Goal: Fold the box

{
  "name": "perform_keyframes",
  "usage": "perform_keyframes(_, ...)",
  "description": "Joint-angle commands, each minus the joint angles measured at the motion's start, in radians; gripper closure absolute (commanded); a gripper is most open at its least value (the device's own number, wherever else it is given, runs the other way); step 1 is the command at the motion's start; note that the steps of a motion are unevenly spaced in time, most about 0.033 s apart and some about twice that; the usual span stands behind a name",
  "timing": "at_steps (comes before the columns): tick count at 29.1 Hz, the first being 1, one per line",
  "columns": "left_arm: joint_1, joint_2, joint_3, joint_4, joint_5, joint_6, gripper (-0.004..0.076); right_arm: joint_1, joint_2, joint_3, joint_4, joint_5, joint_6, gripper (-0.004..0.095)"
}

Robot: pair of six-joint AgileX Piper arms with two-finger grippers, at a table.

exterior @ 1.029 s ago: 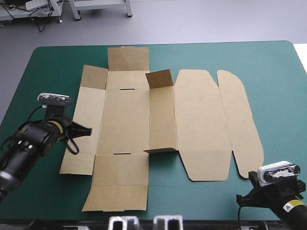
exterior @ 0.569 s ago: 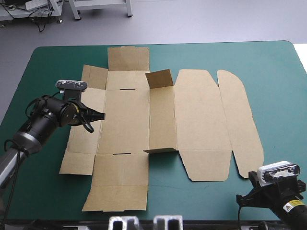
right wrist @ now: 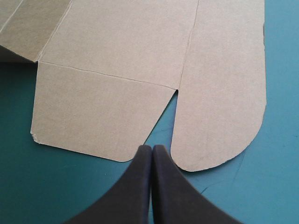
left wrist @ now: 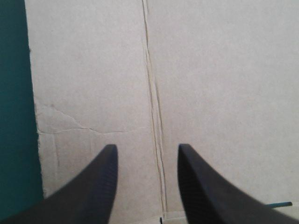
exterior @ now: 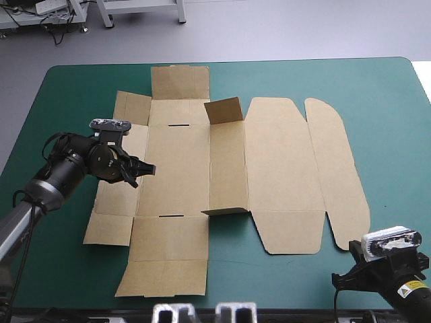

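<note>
Box (exterior: 269,175): cut sheet of brown board, matte, scored with straight creases, laid flat mid-counter (exterior: 390,94) on teal-green cover. One small flap (exterior: 223,111) raised; panels at robot's right rounded at corners. Left claw (left wrist: 146,145) positioned over sheet's left panels, black fingers (left wrist: 98,186) parted, double crease (left wrist: 154,116) seen between them. Right claw (right wrist: 150,148) pressed shut into pointed arch near counter's near edge, just short of rounded flap (right wrist: 219,116).

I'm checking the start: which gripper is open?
The left gripper, over the box: its fingers stand apart. The right gripper is shut, just off the box.
</note>
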Motion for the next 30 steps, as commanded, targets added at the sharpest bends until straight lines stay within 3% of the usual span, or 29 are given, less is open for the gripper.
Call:
perform_keyframes(1,-0.006,-0.025,-0.034,-0.018,-0.001,-0.021,0.0248,-0.002,0.012,-0.023,0.021,-0.052,-0.009,0.0926)
perform_keyframes(7,0.022,-0.025,-0.046,0.02,-0.04,-0.087,0.031,-0.002,0.012,-0.023,0.021,-0.052,-0.009,0.0926)
perform_keyframes(13,0.254,-0.025,-0.14,-0.022,0.022,-0.102,0.0381,-0.002,0.012,-0.023,0.021,-0.052,-0.009,0.0926)
perform_keyframes(22,0.603,-0.009,-0.207,-0.3,0.2,0.188,0.0395,-0.002,0.012,-0.023,0.021,-0.052,-0.009,0.0926)
perform_keyframes(30,0.65,0.102,-0.207,-0.534,0.343,0.4,0.0395,-0.002,0.012,-0.023,0.021,-0.052,-0.009,0.0926)
